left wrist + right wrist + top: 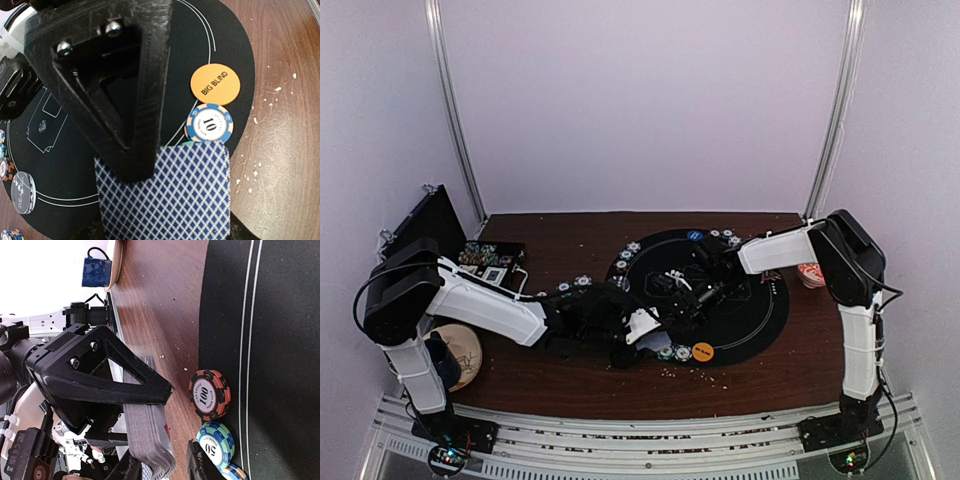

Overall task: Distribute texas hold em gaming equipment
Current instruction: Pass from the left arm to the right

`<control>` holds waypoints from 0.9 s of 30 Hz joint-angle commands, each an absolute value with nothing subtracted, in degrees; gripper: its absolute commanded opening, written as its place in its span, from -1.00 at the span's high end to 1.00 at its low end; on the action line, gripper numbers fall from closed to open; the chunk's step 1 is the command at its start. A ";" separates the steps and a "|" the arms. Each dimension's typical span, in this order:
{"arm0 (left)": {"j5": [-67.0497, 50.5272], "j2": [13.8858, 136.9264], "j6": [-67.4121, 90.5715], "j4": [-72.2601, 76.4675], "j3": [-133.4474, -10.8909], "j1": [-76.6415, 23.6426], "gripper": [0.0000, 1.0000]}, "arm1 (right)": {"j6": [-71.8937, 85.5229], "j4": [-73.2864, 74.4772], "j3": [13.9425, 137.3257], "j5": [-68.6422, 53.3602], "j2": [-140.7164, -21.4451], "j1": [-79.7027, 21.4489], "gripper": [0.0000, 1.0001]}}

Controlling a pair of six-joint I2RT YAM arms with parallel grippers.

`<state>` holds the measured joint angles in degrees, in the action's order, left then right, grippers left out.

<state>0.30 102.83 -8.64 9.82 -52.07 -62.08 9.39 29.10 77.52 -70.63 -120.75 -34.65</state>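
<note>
Left gripper (638, 335) is clamped on the thick deck of blue diamond-backed playing cards (165, 200), at the near edge of the round black mat (200, 35). Its wrist view shows only the top card's back, beside a blue-and-white "10" chip (209, 125) and the orange "BIG BLIND" disc (215, 84). The right wrist view catches the deck edge-on, with the right gripper (162, 467) spread around its end, and red "100" (210, 394) and teal "50" (216, 442) chips alongside.

Blue-latticed cards (165, 195) (disc (215, 84) orange)

One orange disc (215, 84), one card deck (165, 195)
</note>
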 commanded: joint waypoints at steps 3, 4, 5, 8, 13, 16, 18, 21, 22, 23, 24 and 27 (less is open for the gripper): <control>0.36 101.37 -8.40 13.04 -51.83 -62.49 0.74 | 8.64 30.12 77.25 -70.14 -119.23 -35.10 0.33; 0.42 101.26 -8.31 13.28 -51.79 -62.49 0.73 | 8.65 30.12 77.26 -70.14 -119.42 -35.22 0.32; 0.46 101.17 -8.34 13.43 -51.77 -62.48 0.73 | 8.58 30.18 77.27 -70.07 -119.64 -35.31 0.31; 0.56 101.19 -8.28 13.61 -51.68 -62.49 0.74 | 8.53 30.20 77.26 -70.07 -119.93 -35.73 0.25; 0.97 100.93 -8.26 13.87 -51.44 -62.49 0.74 | 6.81 31.80 78.12 -69.78 -119.97 -37.00 0.21; 1.26 100.67 -8.17 14.04 -51.26 -62.49 0.75 | 6.14 32.45 78.31 -69.13 -120.33 -37.48 0.19; 1.38 100.40 -8.08 14.18 -51.10 -62.49 0.75 | 5.71 32.88 78.47 -68.85 -120.85 -37.48 0.18; 1.38 100.10 -8.09 14.06 -51.03 -62.49 0.76 | 4.68 34.02 79.28 -68.21 -121.73 -37.53 0.20; 1.40 99.96 -8.09 14.11 -50.98 -62.49 0.76 | 4.41 34.57 79.48 -68.20 -121.93 -37.53 0.21; 1.41 99.85 -8.02 14.07 -50.90 -62.49 0.76 | 4.20 34.87 79.65 -68.20 -122.05 -37.49 0.22; 1.48 99.73 -8.02 14.06 -50.85 -62.49 0.76 | 3.95 35.15 79.82 -68.14 -122.09 -37.47 0.22; 1.12 99.47 -8.12 14.07 -50.66 -62.49 0.76 | 3.43 35.51 80.15 -68.13 -121.72 -37.44 0.22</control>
